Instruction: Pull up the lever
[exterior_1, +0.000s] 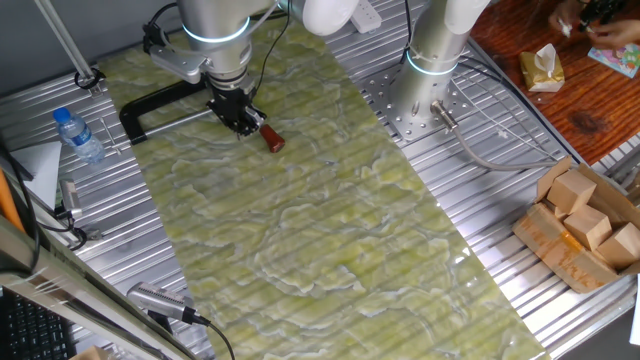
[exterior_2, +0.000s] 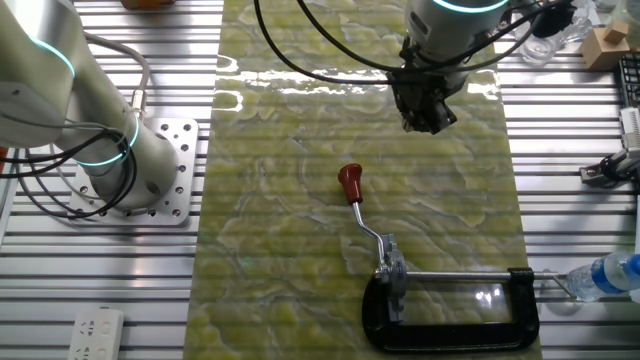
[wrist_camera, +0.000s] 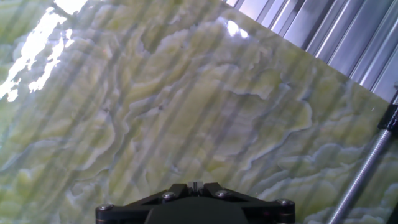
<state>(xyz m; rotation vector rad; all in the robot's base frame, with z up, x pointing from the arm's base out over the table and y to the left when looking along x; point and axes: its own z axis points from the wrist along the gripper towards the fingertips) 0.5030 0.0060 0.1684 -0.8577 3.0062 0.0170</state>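
We see no brand name, label text or other writing that can be read in any view; the water bottle (exterior_1: 78, 134) has a blue cap and a band too small to make out.

The work surface is a metal table (exterior_1: 440, 190) of ribbed aluminium slats, with a long glossy mat (exterior_1: 300, 220) in a yellow-green marble pattern laid across it. Bright light reflects off the mat. A second robot's base (exterior_2: 110, 160) is bolted beside the mat. At one edge we see wooden blocks (exterior_1: 590, 215) in a cardboard tray, and beyond that a reddish wooden tabletop (exterior_1: 570, 90). A white power strip (exterior_2: 95, 335) lies on the slats.

A black C-clamp (exterior_2: 450, 320) lies flat at one end of the mat, with a silver threaded rod (exterior_2: 460, 277) running across it. From the fitting on that rod, the lever (exterior_2: 358, 200) rises as a thin bent metal stick ending in a red-brown tapered tip.

In the other fixed view, the gripper (exterior_2: 430, 118) hangs above the mat, up and to the right of the lever's tip, apart from it and holding nothing. In the first fixed view the same gripper (exterior_1: 240, 118) appears just beside the red tip. In the hand view the gripper's black base (wrist_camera: 194, 205) and fingers show. The fingers are together.
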